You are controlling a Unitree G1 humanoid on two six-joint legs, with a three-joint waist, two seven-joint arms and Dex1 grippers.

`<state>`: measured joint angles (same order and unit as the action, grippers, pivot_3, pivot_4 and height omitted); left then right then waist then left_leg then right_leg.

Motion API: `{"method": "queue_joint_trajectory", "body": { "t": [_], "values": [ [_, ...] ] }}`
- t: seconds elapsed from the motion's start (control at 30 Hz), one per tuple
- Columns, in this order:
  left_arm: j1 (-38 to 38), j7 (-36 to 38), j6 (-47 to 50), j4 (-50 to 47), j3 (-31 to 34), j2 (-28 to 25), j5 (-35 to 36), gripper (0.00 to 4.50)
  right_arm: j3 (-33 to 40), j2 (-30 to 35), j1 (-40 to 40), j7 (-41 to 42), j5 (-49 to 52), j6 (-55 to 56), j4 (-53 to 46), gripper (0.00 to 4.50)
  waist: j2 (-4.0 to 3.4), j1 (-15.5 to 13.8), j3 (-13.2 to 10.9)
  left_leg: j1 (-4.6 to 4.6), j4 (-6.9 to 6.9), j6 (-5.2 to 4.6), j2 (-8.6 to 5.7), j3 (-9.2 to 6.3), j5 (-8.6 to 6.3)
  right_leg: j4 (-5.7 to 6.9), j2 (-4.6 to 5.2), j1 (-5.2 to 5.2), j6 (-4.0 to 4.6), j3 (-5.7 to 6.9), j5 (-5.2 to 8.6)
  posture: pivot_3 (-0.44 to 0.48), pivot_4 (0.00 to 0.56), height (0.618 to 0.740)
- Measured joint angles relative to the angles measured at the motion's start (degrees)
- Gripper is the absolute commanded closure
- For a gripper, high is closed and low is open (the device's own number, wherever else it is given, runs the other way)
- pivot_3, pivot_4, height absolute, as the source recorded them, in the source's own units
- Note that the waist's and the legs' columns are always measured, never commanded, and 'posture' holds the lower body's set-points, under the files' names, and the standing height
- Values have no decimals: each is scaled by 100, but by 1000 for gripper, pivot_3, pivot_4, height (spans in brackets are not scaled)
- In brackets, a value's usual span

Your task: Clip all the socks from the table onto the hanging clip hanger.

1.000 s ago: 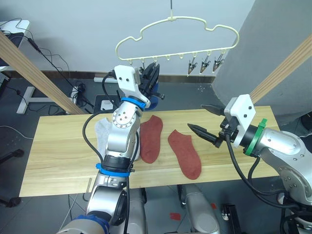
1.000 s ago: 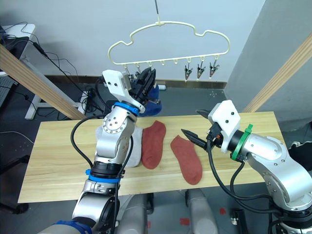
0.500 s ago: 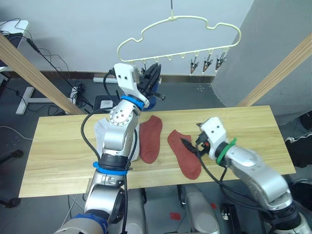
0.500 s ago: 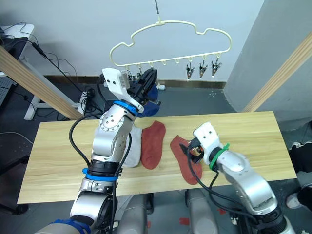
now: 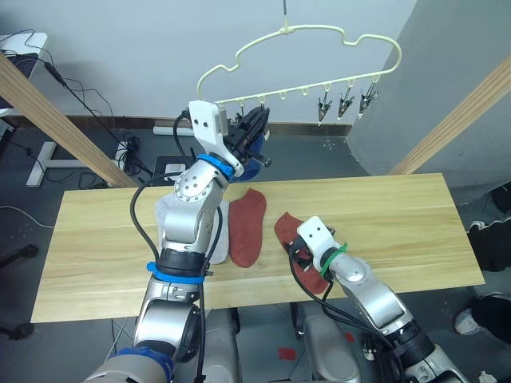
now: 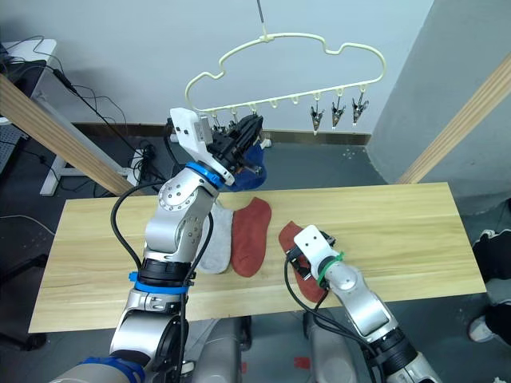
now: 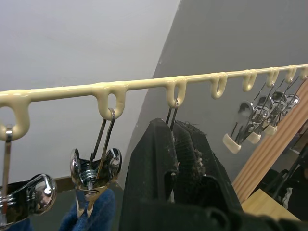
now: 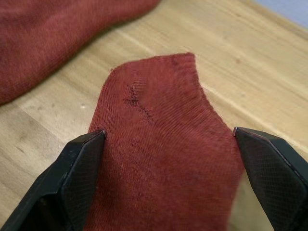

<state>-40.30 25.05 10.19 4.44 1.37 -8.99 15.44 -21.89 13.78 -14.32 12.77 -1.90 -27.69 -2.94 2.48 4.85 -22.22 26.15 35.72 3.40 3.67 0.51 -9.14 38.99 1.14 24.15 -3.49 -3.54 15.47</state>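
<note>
Left arm: raised high over the table's far edge, forearm nearly upright; left gripper point(image 5: 257, 128) sits just under the clip hanger's bottom bar; in the left wrist view its two black fingers point(image 7: 159, 168) are pressed together on a metal clip point(image 7: 171, 113) that hangs from the third loop
Right arm: reaches low over the table's near side; right gripper point(image 8: 166, 159) points down at the nearer rust-red sock point(image 8: 163, 159); fingers spread wide, one on each side of the sock's end, both touching or nearly touching the fabric, not yet closed
Clip hanger point(image 5: 299, 48): pale yellow, cloud-shaped, hanging by a thin hook; tilted, higher toward the robot's right; three clips with pale tips point(image 5: 345, 102) hang free at that end
Blue sock point(image 7: 94, 214): hangs from the clip point(image 7: 91, 171) next to the gripped one
Second rust-red sock point(image 5: 246, 225): flat on the table, left of the first, apart from it
Light grey sock point(image 6: 217, 243): flat, beside that sock, partly behind the left arm
Table point(image 5: 399, 215): light wood planks
</note>
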Motion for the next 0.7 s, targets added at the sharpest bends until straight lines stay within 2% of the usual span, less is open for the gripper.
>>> {"method": "queue_joint_trajectory", "body": {
  "t": [0.17,0.4,0.5,0.7],
  "values": [
    [-91,440,420,-58,35,-246,340,4500,244,-3,33,302,94,-170,-20,1887,-1,-1,0,-1,2,0,0,-3,0,1,0,-3,-1,3,0,-167,362,740],
    [-267,709,1036,-76,204,-423,858,4500,267,22,98,485,65,-163,-141,4394,-1,-1,0,-1,1,0,0,-3,0,1,0,-2,-1,2,0,-167,361,740],
    [-285,738,1333,-183,295,-453,1094,4500,274,144,33,675,88,-153,-311,4452,-1,0,0,2,1,0,-1,-3,0,0,0,1,-1,1,1,-168,361,740],
    [-289,828,1598,-390,304,-533,1257,4500,623,213,-719,1044,167,288,-804,4452,-1,4,0,2,-1,1,1,-7,0,0,-3,2,-1,4,0,-173,357,740]
  ]
}}
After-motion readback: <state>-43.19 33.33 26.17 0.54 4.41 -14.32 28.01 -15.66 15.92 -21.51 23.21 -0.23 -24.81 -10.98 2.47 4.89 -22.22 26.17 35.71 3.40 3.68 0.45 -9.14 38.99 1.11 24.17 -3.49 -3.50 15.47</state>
